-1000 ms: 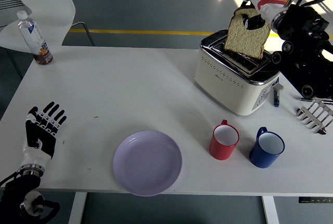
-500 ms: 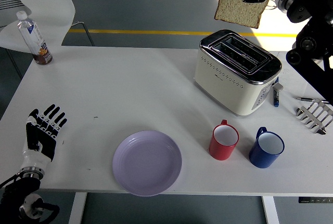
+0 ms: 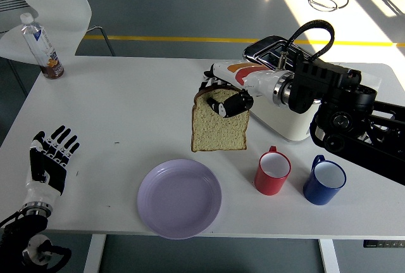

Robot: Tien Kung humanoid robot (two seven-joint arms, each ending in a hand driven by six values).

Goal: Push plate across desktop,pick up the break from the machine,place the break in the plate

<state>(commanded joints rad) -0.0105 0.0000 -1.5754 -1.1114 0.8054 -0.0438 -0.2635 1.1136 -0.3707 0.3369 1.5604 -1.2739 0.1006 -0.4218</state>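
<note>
My right hand point(image 3: 226, 97) is shut on a slice of bread point(image 3: 218, 127), which hangs upright in the air over the table, just above and to the right of the lilac plate point(image 3: 180, 197). The plate lies near the table's front edge with nothing on it. Behind my right forearm stands the cream toaster point(image 3: 281, 121), mostly hidden by the arm. My left hand point(image 3: 50, 159) hovers over the table's left edge with its fingers spread.
A red mug point(image 3: 273, 171) and a blue mug point(image 3: 324, 181) stand right of the plate, close under the right arm. A bottle point(image 3: 42, 46) stands at the far left corner. A white chair point(image 3: 54, 0) is behind the table.
My right hand has carried the bread from high above the toaster down and to the left, to just above the plate's right side. The left hand has stayed put.
</note>
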